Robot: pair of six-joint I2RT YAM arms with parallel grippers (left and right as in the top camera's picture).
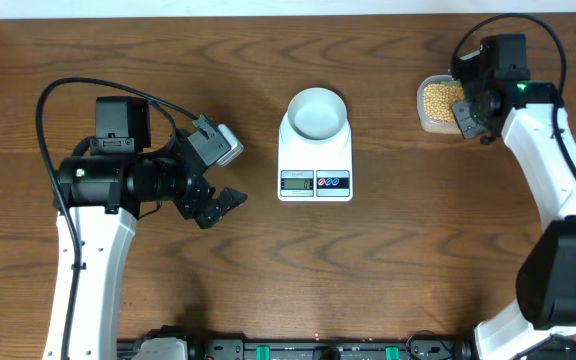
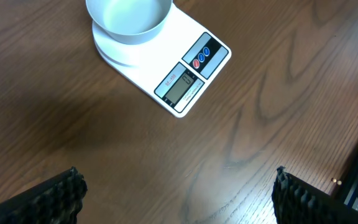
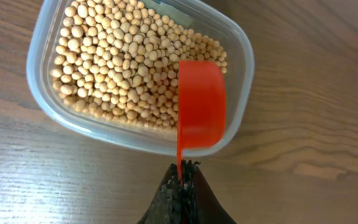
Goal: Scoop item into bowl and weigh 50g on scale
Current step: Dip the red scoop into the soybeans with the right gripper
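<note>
The beige beans (image 3: 120, 56) fill a clear plastic tub (image 3: 36, 37) at the table's back right (image 1: 436, 100). My right gripper (image 3: 181, 169) is shut on the thin handle of a red scoop (image 3: 201, 102), whose cup hangs over the tub's near corner, turned on its side. The pale blue-grey bowl (image 1: 317, 112) is empty and sits on the white scale (image 1: 315, 165) in the middle of the table. In the left wrist view the bowl (image 2: 128, 15) and scale (image 2: 179, 62) lie ahead. My left gripper (image 1: 220, 205) is open over bare wood, left of the scale, with nothing between its fingers (image 2: 58, 196).
The table's far edge runs along the top of the overhead view. A black rail (image 1: 308, 350) with connectors lines the front edge. Dark wood surrounds the scale.
</note>
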